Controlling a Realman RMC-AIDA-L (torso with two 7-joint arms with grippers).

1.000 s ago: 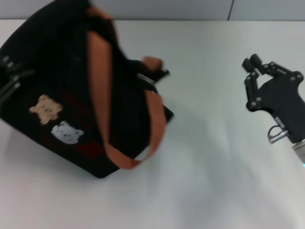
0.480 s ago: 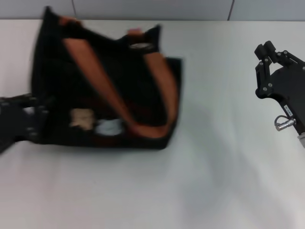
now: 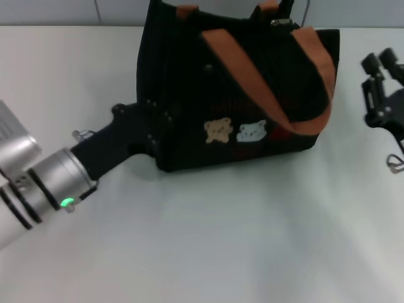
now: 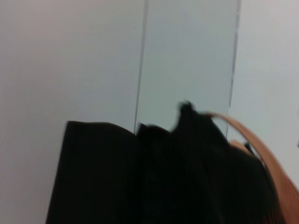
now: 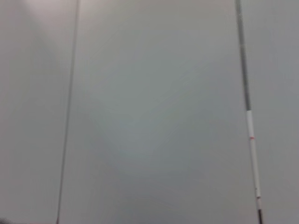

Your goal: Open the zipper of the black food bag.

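Table: a plain white tabletop (image 3: 208, 252) is seen under everything in the head view; nothing else is noted on its near part.

Left gripper: the black left gripper (image 3: 153, 129), on a silver-sleeved arm with a green light, is pressed against the left end of the bag, low down. Its fingertips are lost against the black fabric; the state of the jaws cannot be told.

Bag: the boxy black fabric food bag (image 3: 183, 82) is found upright on the table, just past centre, front panel turned toward the camera. A tan bear patch (image 3: 218, 130) and a pale-blue bear patch (image 3: 252, 132) are seen side by side low on the front. An orange-brown webbing handle (image 3: 265, 82) is draped across the front panel. In the left wrist view the bag (image 4: 140, 182) is seen close up as a dark mass.

Zipper: the zipper's silver metal pull (image 3: 281, 23) is seen at the top seam, toward the bag's right end.

Right gripper: the black right gripper (image 3: 380, 65) is held above the table to the right of the bag, apart from it, fingers slightly parted and gripping nothing.
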